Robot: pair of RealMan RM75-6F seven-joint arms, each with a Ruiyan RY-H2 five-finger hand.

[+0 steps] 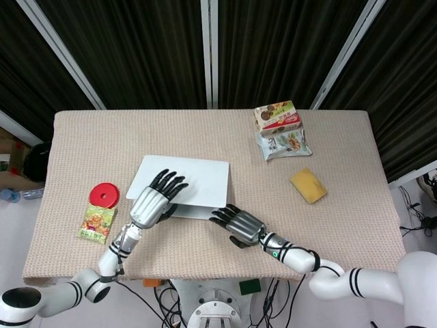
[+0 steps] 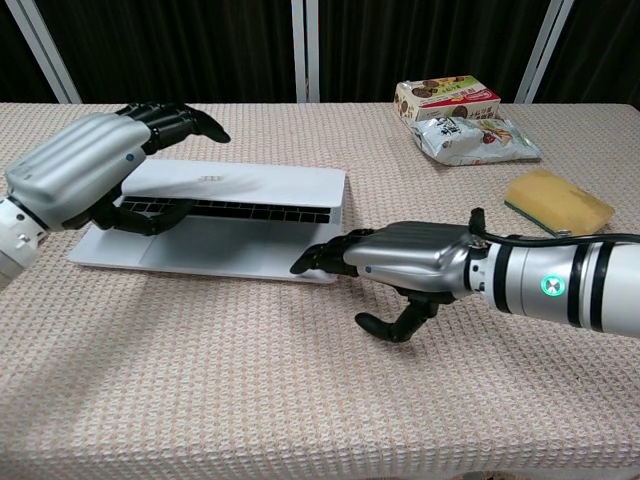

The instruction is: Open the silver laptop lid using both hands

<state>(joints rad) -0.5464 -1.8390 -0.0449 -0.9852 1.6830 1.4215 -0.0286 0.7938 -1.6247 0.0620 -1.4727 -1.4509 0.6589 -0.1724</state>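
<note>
the left hand grips the laptop lid's front edge; the right hand, fingers spread and holding nothing, touches the laptop's front right corner.

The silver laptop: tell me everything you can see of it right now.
The silver laptop is a thin metallic clamshell lying flat on the beige woven tablecloth, left of centre. Its lid is partly raised, showing a black keyboard row and pale palm rest. The left hand grips the lid's left side. The right hand reaches the base's front right corner; contact unclear.

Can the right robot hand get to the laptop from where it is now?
Yes. The right robot hand is beside the silver laptop, its fingertips already at the base's front right corner, with no tablecloth between them.
</note>
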